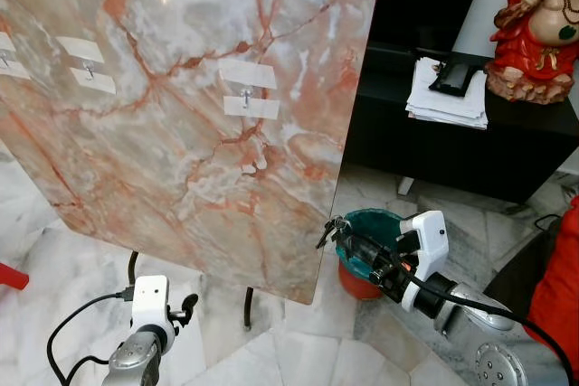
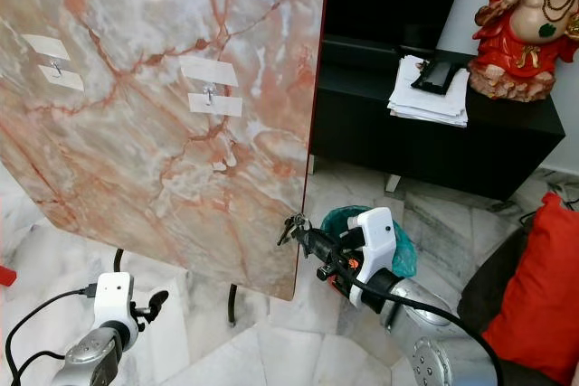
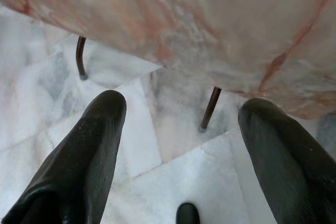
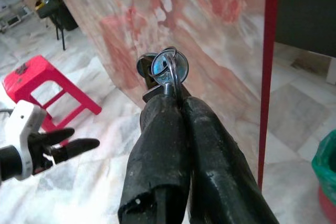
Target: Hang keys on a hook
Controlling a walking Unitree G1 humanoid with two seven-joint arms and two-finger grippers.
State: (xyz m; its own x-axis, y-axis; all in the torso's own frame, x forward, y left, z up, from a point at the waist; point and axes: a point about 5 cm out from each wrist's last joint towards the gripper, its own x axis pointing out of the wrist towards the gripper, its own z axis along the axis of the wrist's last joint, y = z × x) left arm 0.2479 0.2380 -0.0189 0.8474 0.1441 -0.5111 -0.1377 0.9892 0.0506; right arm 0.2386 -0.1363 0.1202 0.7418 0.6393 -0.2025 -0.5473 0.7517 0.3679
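Keys: pinched at the tips of the right hand, low beside the slab's lower right corner, ring and blades jutting past the fingertips.
Right hand: pressed together on the keys, pointed toward the marble slab.
Hook: taped to the slab face between two white strips, up and to the left of the keys, well apart.
Second hook: farther left on the same slab.
Left hand: spread, empty, low by the slab's metal legs.
Nearer arm: right, already carrying.
Ring opening: probably facing the slab, hard to tell.
Bin: green-lined, just behind the right hand.
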